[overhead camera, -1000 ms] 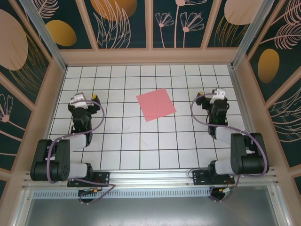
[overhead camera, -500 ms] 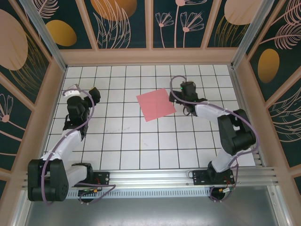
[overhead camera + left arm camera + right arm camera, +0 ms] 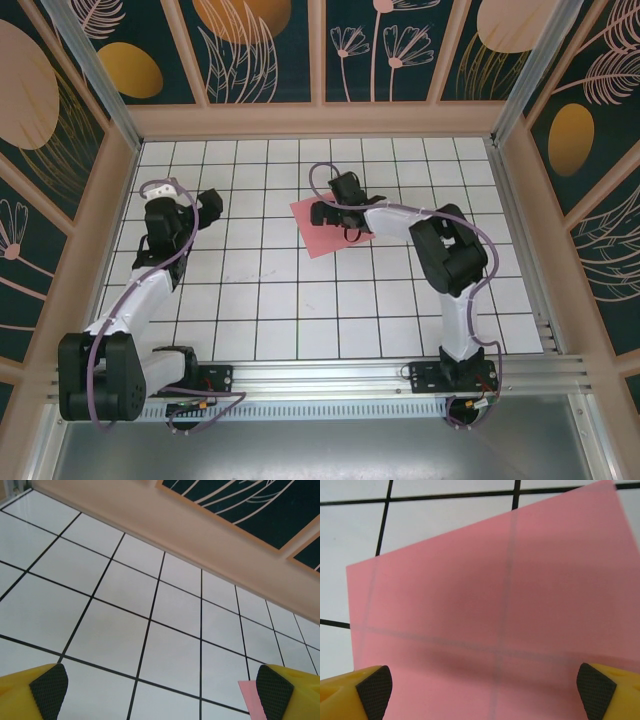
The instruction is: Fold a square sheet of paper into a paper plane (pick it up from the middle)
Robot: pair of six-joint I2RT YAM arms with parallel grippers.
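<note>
The right gripper (image 3: 323, 212) has swung in from the right and now hangs over the square sheet of paper (image 3: 318, 242), just above the middle of the picture. It is spread wide and holds nothing. The pink sheet lies flat on the white grid table (image 3: 270, 300), not folded yet. I think picking it up from the middle comes next. The left gripper (image 3: 205, 202), at the left, has only shifted a little. It is spread wide, empty and well apart from the sheet.
</note>
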